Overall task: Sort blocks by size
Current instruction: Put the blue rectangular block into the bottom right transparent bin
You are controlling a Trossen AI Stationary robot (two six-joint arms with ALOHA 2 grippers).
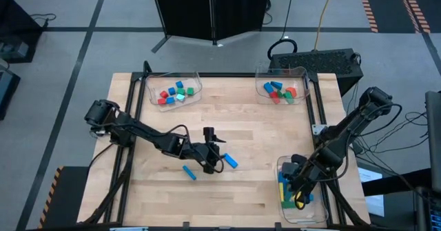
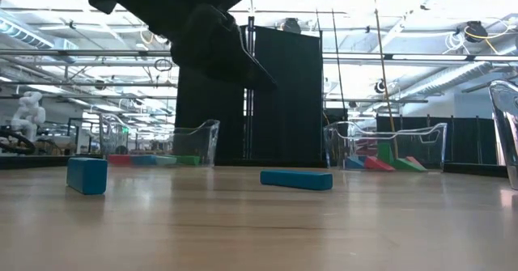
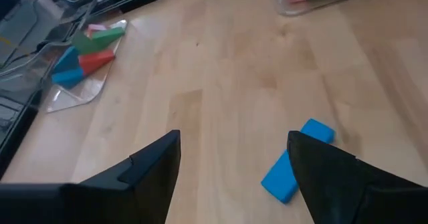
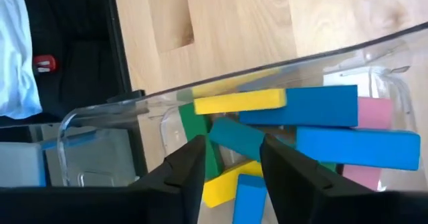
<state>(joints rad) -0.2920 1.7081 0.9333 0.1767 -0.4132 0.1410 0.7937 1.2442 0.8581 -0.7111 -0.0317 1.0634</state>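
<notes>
— Left gripper (image 1: 209, 163) first: where does it sit, and how do its fingers stand?

— Mid-table, toward the near edge. The left arm (image 1: 141, 131) reaches in from the table's left side, stretched low across the wood with the wrist bent down. Its fingers (image 3: 150, 174) are spread wide with bare wood between them, holding nothing. One blue bar (image 3: 296, 161) lies just beside one fingertip; from above, that blue bar (image 1: 230, 160) sits to the gripper's right, and a second blue bar (image 1: 189, 172) lies on its other side, nearer the front edge.

— And the right gripper (image 1: 298, 192)?

— Down over the clear tray (image 1: 284, 210) at the table's near right corner. The right arm (image 1: 351, 124) comes in from the right side, elbow raised, forearm sloping down to the tray. Its fingers (image 4: 188, 170) are parted, a teal bar (image 4: 237, 137) showing in the gap; whether they touch it cannot be told.

— What lies in that tray?

— Long pieces: blue bars (image 4: 324, 106), a yellow bar (image 4: 239, 101), a green one (image 4: 198, 132), a pink one (image 4: 374, 114).

— The other blocks?

— Small blocks fill the far left tray (image 1: 196, 80) and the far right tray (image 1: 302, 72).
</notes>
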